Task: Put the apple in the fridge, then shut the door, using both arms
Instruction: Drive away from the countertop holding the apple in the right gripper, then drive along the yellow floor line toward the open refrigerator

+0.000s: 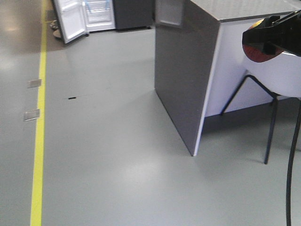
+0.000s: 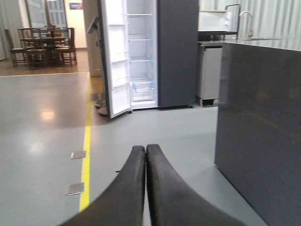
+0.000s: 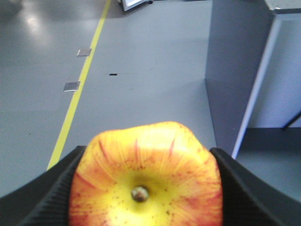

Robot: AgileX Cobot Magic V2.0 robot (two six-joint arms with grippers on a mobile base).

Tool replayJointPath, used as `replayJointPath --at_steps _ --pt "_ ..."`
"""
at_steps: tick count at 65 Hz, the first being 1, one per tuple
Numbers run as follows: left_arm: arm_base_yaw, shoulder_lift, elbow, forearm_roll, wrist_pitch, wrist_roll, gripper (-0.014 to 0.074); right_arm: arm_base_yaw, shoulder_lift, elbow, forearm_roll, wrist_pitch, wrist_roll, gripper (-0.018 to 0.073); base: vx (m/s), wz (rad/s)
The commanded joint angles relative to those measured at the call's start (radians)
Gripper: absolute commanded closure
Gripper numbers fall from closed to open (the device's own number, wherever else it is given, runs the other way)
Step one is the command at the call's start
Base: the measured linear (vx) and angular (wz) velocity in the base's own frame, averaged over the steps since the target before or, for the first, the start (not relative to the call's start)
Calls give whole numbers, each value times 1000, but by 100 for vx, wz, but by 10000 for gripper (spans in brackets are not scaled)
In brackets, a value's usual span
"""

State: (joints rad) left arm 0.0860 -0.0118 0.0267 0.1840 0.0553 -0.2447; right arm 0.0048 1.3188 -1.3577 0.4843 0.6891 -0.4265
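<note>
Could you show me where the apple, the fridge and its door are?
apple [image 3: 146,165]: right wrist view, on its yellow skin above the stem.
fridge [image 2: 141,56]: left wrist view, inside its white interior.
door [image 2: 117,66]: left wrist view, on its white inner liner.

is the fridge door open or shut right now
Open: in the left wrist view the door stands swung out from the fridge, with its white interior exposed.

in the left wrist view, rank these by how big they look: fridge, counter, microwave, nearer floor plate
1. counter and fridge: about alike. The counter is much nearer the camera, so I won't rank them.
2. microwave
3. nearer floor plate
</note>
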Motion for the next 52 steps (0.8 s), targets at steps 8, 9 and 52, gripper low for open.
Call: replayJointPath --at_steps 8,9,52 --pt "-5 -16 21 -8 -70 -5 602 -3 -27 -32 25 -62 -7 567 8 33" --pt "-5 -16 21 -8 -70 -5 602 -3 -27 -32 25 -62 -7 567 8 32" --pt "-5 -16 21 -8 -70 -5 602 -3 -27 -32 25 -63 -7 567 9 26"
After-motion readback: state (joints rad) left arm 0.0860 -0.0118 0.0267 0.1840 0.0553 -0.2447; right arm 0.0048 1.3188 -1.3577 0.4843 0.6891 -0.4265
